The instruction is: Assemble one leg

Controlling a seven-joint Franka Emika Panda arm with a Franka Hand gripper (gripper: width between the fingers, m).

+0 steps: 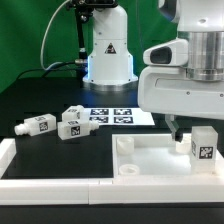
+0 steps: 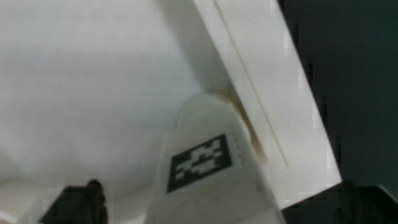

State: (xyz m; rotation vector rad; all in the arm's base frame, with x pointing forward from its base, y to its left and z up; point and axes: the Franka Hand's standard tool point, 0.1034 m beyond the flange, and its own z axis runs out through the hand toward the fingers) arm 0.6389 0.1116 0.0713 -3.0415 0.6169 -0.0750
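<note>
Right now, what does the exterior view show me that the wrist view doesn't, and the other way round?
Only the exterior view: three small blocky white plastic legs with black-and-white tags lying loose on the black table, at and, the flat white marker board behind them, and a round corner socket of the tabletop.

Only the wrist view: a close look along the tabletop's raised rim, with the dark tips of the pincer's fingers at the frame edge.

Both: the large flat white square tabletop and the tagged white leg at the pincer.
</note>
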